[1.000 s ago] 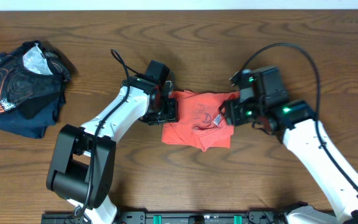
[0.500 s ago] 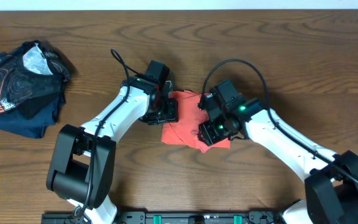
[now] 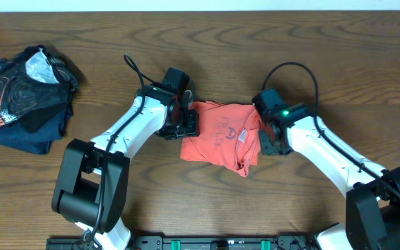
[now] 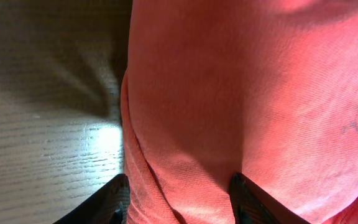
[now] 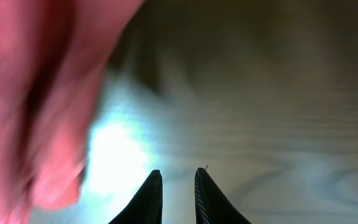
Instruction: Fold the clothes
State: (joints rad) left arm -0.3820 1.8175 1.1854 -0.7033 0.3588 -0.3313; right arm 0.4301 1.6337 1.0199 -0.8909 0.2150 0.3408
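Note:
The coral T-shirt (image 3: 221,139) lies folded in a rough rectangle on the table, with faint dark lettering showing through its top. My left gripper (image 3: 185,119) is at the shirt's left edge. In the left wrist view its two fingers (image 4: 180,199) stand apart above the coral cloth (image 4: 241,93). My right gripper (image 3: 268,137) is just off the shirt's right edge. In the right wrist view its fingers (image 5: 178,186) are nearly together with nothing between them, above bare wood, and the shirt (image 5: 30,93) is a blur at the left.
A dark navy swirl-printed garment (image 3: 23,97) lies in a heap at the table's far left. The table's wooden top (image 3: 325,69) surrounds the shirt. The right arm's black cable (image 3: 297,69) loops above its wrist.
My right gripper swung left over the shirt, then drew back to its right edge, now empty. The shirt's lower right part now hangs lower. The left arm has not moved.

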